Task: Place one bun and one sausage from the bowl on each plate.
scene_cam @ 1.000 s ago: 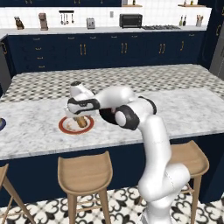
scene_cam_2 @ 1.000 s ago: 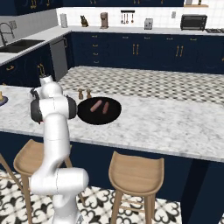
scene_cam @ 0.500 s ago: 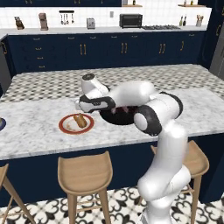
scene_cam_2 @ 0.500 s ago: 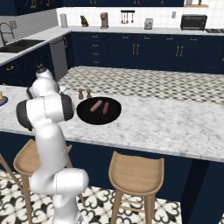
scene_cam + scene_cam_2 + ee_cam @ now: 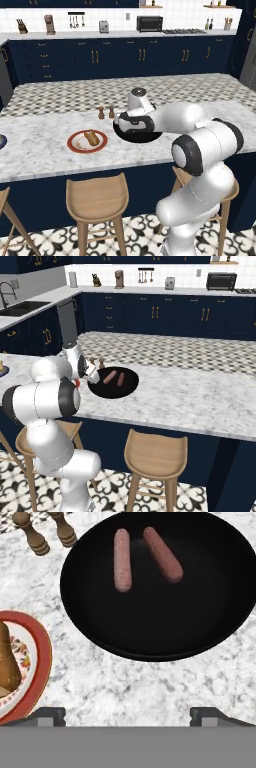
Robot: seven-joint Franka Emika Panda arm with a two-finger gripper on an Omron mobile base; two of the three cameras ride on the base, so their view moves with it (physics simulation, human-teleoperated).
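The gripper (image 5: pixel 128 717) hangs above the marble counter (image 5: pixel 165 682) beside the near rim of the black bowl (image 5: pixel 150 627); its two finger tips (image 5: pixel 50 714) stand wide apart with bare counter between them, holding nothing; in the bowl lie two sausages (image 5: pixel 122 559), side by side and apart, toward its far side; just beside the bowl, nearer the counter's front edge, sits the red-rimmed plate (image 5: pixel 75 145) with a bun (image 5: pixel 92 137) on its white centre; behind the gap between plate and bowl stand two small brown shakers (image 5: pixel 101 113) close together; the bowl (image 5: pixel 114 382) is near the middle of the counter's width, the plate well in from the left end; wooden stools (image 5: pixel 96 200) stand below the front edge.
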